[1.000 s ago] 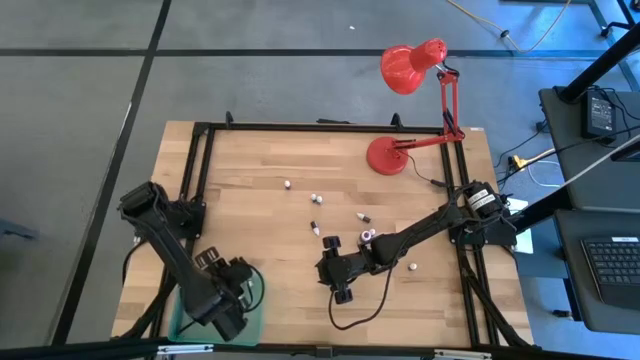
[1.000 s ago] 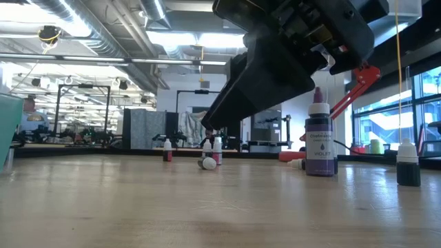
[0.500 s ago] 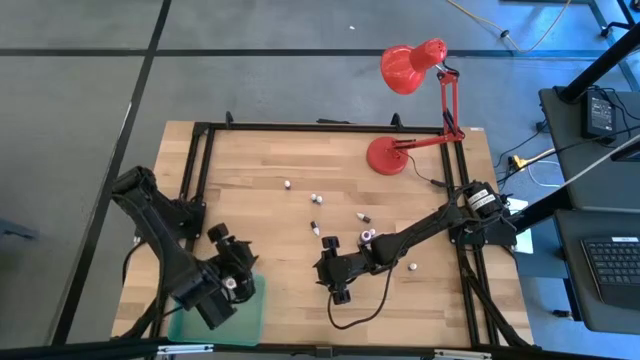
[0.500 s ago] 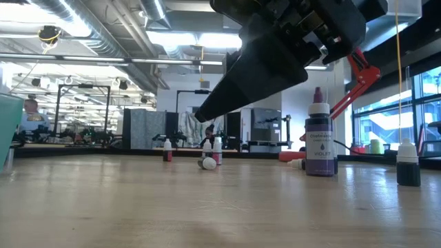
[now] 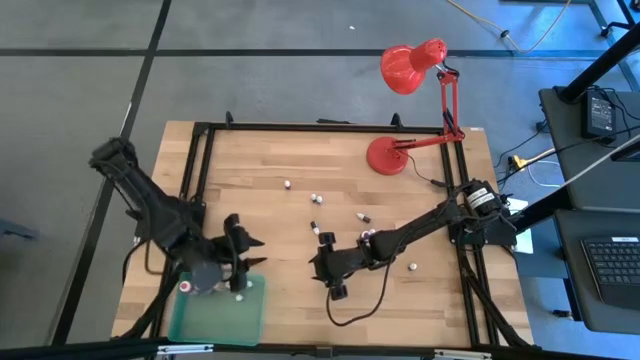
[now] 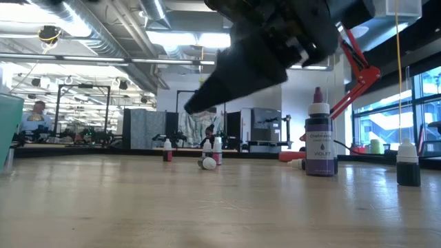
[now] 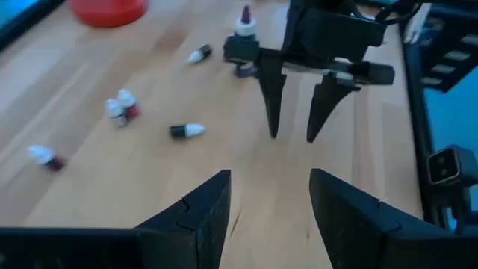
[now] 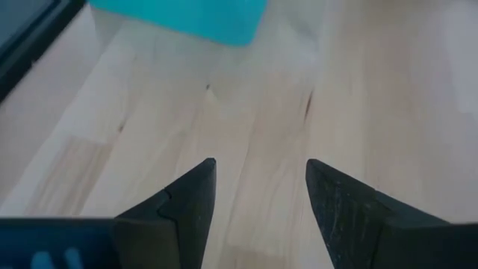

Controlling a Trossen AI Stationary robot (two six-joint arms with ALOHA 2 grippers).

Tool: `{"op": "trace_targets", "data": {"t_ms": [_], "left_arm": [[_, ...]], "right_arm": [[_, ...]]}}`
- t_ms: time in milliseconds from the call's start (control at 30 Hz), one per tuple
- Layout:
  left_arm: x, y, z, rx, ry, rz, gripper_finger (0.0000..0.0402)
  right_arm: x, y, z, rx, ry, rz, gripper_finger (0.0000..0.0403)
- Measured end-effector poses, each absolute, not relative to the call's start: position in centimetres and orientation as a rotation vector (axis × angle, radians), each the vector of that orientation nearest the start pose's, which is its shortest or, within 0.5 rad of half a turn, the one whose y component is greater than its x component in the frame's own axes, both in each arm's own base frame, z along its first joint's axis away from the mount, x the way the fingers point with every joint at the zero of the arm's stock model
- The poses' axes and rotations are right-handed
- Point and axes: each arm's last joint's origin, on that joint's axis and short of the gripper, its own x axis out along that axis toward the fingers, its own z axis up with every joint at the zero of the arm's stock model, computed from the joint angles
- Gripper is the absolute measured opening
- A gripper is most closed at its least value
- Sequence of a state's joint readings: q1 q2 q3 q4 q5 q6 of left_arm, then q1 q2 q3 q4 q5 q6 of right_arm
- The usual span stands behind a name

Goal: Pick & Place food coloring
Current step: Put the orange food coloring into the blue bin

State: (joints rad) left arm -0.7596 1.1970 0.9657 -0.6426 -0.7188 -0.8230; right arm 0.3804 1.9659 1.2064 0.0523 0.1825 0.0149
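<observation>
High view: left gripper [image 5: 238, 262] at the near-left of the worktop [image 5: 250, 210], by the far edge of the green tray [image 5: 225, 320]; likely the drop spot. Right gripper [image 5: 318, 268] mid-worktop, pointed at the left one. Bottles [image 5: 315, 198] scattered across the middle, well apart from the tray; one purple-capped bottle [image 5: 329, 240] just beside the right arm. Red lamp [image 5: 410, 70] at the far right corner, clear of the work.

Low view: dark arm overhead, off the surface. Violet bottle [image 6: 319, 141] upright at right, dark one [image 6: 408, 164] farther right; small cluster [image 6: 210, 153] in the distance, one lying down.

Left wrist view: own jaws parted, gap bare, nothing held. Right gripper [image 7: 295, 133] dead ahead, jaws apart, tips raised well above the wood, also holding nothing. Four or so little bottles [image 7: 123, 107] lying off to one side.

Right wrist view: jaws parted about halfway, only bare wood between them; tray corner [image 8: 187, 16] ahead.

Read: neither arm carrying; looks like a reach for the next bottle.
</observation>
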Motion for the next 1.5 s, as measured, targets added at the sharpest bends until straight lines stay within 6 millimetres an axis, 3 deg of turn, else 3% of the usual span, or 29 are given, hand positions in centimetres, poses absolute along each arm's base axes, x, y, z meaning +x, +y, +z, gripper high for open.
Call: {"op": "trace_targets", "data": {"t_ms": [200, 333, 467, 600, 733, 967, 1167, 1333, 1500], "left_arm": [[18.7, -11.4, 24.5, -0.258, 0.488, 0.054, 0.0175], [19.0, -9.4, 23.5, -0.259, 0.335, -0.090, 0.0177], [18.8, -8.0, 22.9, -0.234, 0.214, -0.221, 0.0176], [18.5, -7.6, 22.0, -0.215, 0.153, -0.301, 0.0175], [18.5, -7.5, 22.0, -0.196, 0.131, -0.301, 0.0178], [18.5, -7.6, 22.0, -0.195, 0.135, -0.302, 0.0175], [18.4, -7.7, 22.0, -0.194, 0.137, -0.313, 0.0176], [18.4, -7.7, 22.0, -0.194, 0.138, -0.316, 0.0176], [18.4, -7.7, 22.0, -0.194, 0.138, -0.316, 0.0177]], "right_arm": [[39.3, 14.8, 16.9, -0.166, 0.656, 0.177, 0.0210], [39.5, 15.6, 19.1, -0.205, 0.784, 0.184, 0.0210], [38.8, 17.0, 21.3, -0.152, 0.938, 0.238, 0.0210], [37.8, 19.7, 23.4, -0.010, 0.991, 0.352, 0.0210], [35.9, 21.3, 23.0, 0.072, 1.128, 0.270, 0.0210], [31.9, 22.0, 22.4, 0.068, 1.277, -0.157, 0.0210], [27.9, 22.2, 25.6, 0.022, 1.148, -0.399, 0.0210], [24.9, 22.2, 28.7, 0.069, 1.025, -0.455, 0.0210], [22.5, 21.5, 28.8, 0.092, 0.949, -0.500, 0.0210]]}}
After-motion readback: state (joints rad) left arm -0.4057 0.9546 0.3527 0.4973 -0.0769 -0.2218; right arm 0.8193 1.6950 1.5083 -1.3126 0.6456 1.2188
